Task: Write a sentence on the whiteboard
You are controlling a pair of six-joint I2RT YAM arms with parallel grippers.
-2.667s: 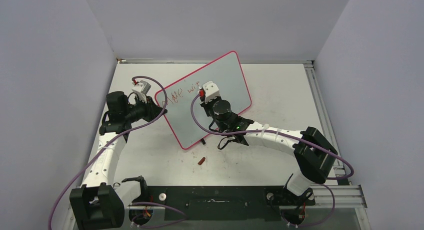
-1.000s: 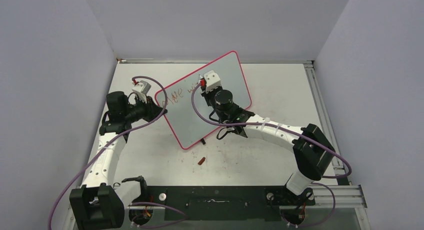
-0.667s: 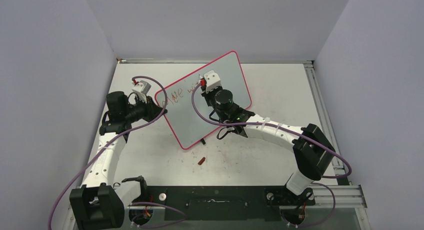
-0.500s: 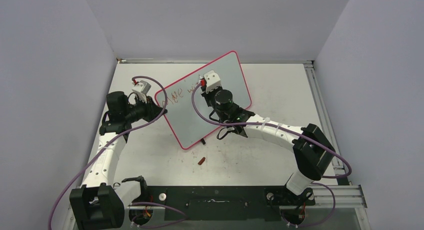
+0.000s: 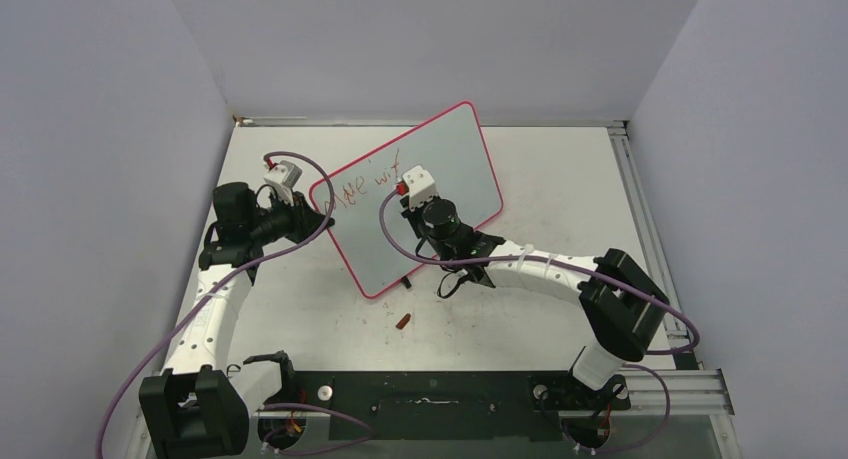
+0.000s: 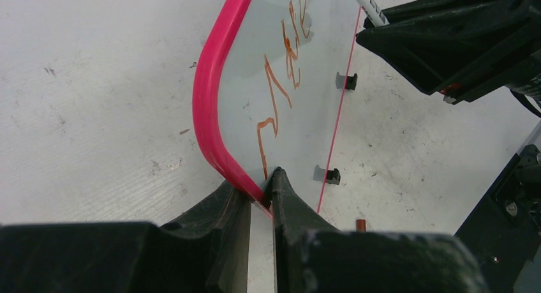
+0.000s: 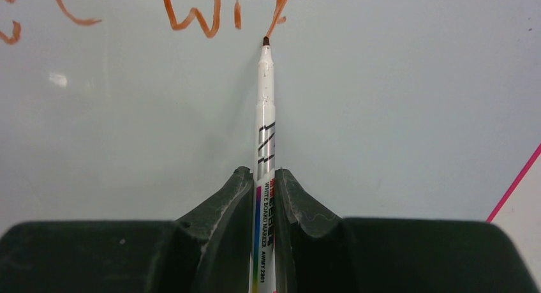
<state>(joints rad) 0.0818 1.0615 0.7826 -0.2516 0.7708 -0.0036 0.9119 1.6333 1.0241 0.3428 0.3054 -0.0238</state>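
**1. Loose piece.** A small red-brown piece (image 5: 404, 321) lies on the scuffed white surface (image 5: 570, 189), just on the near side of the board. It may be a pen cap, but it is too small to identify. Hazard: the right forearm could knock it aside on a low sweep.

**2. Right tool (image 7: 260, 175).** Its black fingers are pressed onto the barrel of a slim white whiteboard marker (image 7: 263, 114), pinching it low so that much of the pen stands free. Hazard: that free length gives leverage, and a firm press could tilt or slide the pen in the grip, making strokes skip or wander.

**3. Left tool (image 6: 258, 187).** It pinches the pink-red rim at one rounded corner of the large pale grey-white whiteboard (image 5: 455, 164). The board sits at a slant in the middle of the surface, between the arms. Hazard: it is held at one corner only, so pen pressure far from that corner could pivot the board or work the rim loose.

**4. The sentence (image 7: 191, 15).** It consists of shaky red-brown letters along the board's far part, legible as far as "wit". The marker tip is at the foot of the "t". Most of the sentence remains to be written, and the line could crowd the right rim.

**Not determinable.**
- Whether the tip touches the board.
- The first word, which is cropped, foreshortened or too small in every view.
- Whether the two black feet (image 6: 331, 175) bear weight.
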